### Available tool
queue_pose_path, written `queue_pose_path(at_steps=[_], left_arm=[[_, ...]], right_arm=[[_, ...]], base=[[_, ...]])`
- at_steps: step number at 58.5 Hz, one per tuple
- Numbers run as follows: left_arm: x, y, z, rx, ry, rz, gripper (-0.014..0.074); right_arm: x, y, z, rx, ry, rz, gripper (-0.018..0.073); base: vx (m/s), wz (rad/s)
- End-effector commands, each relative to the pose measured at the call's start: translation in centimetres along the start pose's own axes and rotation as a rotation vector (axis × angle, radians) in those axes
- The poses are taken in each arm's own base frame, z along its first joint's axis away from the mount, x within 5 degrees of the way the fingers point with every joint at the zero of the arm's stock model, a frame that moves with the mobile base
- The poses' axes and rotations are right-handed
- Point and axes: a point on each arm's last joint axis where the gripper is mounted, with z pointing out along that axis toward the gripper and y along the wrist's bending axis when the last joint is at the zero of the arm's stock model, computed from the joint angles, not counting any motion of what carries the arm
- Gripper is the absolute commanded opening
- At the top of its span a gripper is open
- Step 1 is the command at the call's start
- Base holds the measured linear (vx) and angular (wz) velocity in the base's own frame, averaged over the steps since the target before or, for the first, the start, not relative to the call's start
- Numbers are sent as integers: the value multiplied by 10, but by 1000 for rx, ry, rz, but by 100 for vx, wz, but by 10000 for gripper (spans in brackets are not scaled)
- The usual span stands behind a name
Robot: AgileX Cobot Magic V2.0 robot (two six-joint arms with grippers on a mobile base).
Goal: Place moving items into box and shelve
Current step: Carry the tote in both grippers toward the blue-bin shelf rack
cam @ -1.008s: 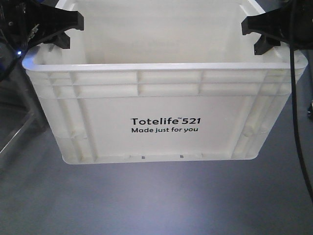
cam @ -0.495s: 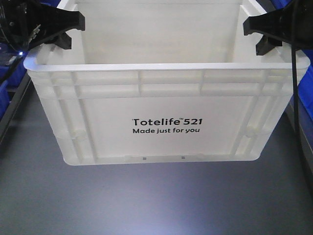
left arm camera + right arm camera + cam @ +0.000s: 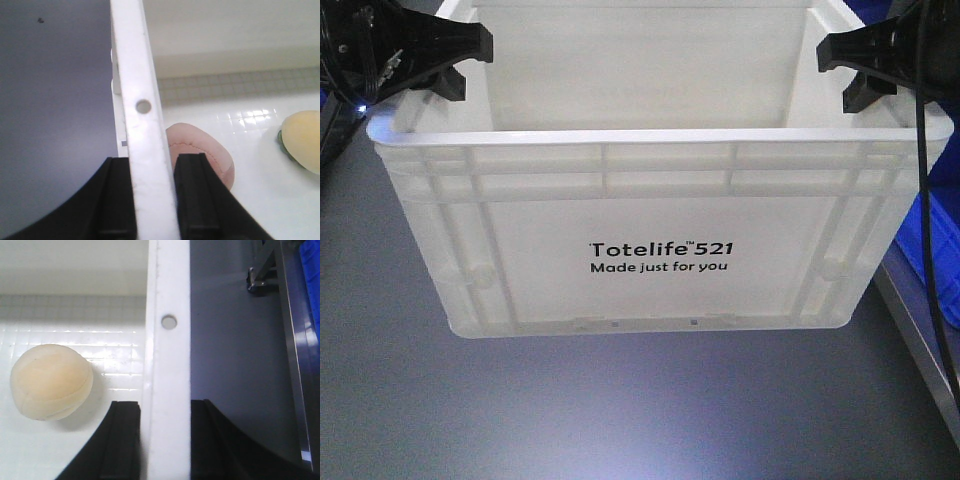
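Blue bin point(image 3: 930, 250) now rightward, right pincer point(image 3: 167, 407) clamps box point(image 3: 660, 200) rim, left pincer point(image 3: 152, 165) too, beside pink ball point(image 3: 200, 140)

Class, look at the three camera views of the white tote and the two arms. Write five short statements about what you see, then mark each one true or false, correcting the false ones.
1. The left gripper clamps the box wall between its fingers, one inside, one outside. True.
2. The pinkish ball and the yellow ball lie outside the box. False: both lie on the floor inside it.
3. The two balls lie apart. True.
4. The right gripper hangs open, clear of the box. False: its fingers grip the opposite wall.
5. The print on the box reads "Totelife 521". True.
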Motion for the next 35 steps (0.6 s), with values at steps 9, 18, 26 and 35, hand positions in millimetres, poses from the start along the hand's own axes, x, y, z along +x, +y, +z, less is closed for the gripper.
queue_pose_path(at_steps=[9,18,26,35], left_arm=[[-18,4,-34,7,-215,36,-1],[-18,4,-34,8,-216,36,-1],[-18,4,-34,8,-216,36,-1],[-18,4,-34,7,-215,36,-1]], right_arm=[[-11,-10,-29,60,-178,-36,-1],[-11,-10,-29,60,-178,-36,-1],[-11,-10,-29,60,-178,-36,-1],[-11,-10,-29,60,-178,-36,-1]], base=[[58,-16],[60,-6],[60,1],[61,3]])
